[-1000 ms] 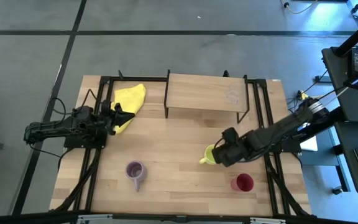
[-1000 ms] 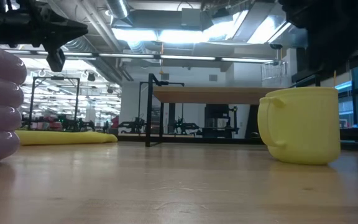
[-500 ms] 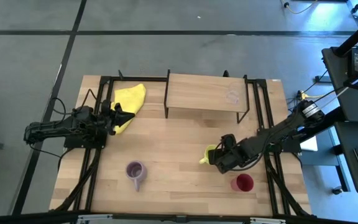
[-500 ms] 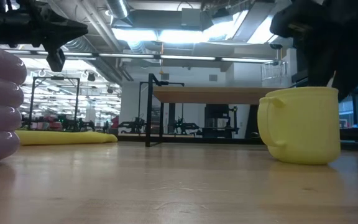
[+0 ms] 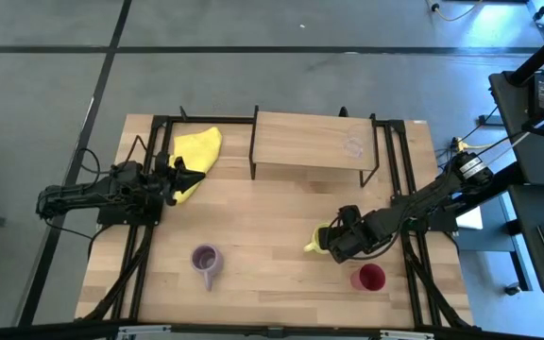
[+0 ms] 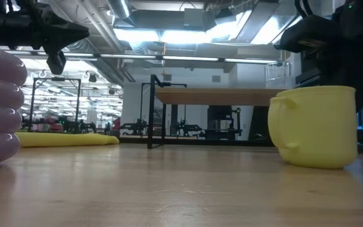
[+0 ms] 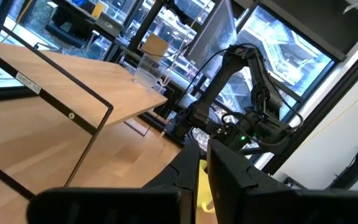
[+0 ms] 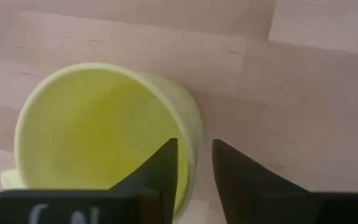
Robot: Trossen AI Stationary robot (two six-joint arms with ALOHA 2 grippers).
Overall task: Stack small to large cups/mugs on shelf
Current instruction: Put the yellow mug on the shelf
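The yellow-green mug stands on the table right of centre, also in the low view. My right gripper is over it, closing on its wall. The tiny clear glass stands on the shelf at the far side. The lilac mug and the dark red cup stand near the front edge. My left gripper is shut and empty, held above the table at the left. My right gripper has one finger inside the yellow-green mug and one outside. The wall between them is on the side opposite the handle. The fingers come from above, slanting from the table's right. The mug is upright, its base on the table.
A yellow cloth lies at the far left, partly under my left gripper. Black metal frame rails run along both sides of the table. The shelf's thin black legs stand on the tabletop.
My right gripper has come down and toward the near edge, onto the yellow-green mug's rim. The mug has slid a little toward the table's near and right edges, staying upright on the table.
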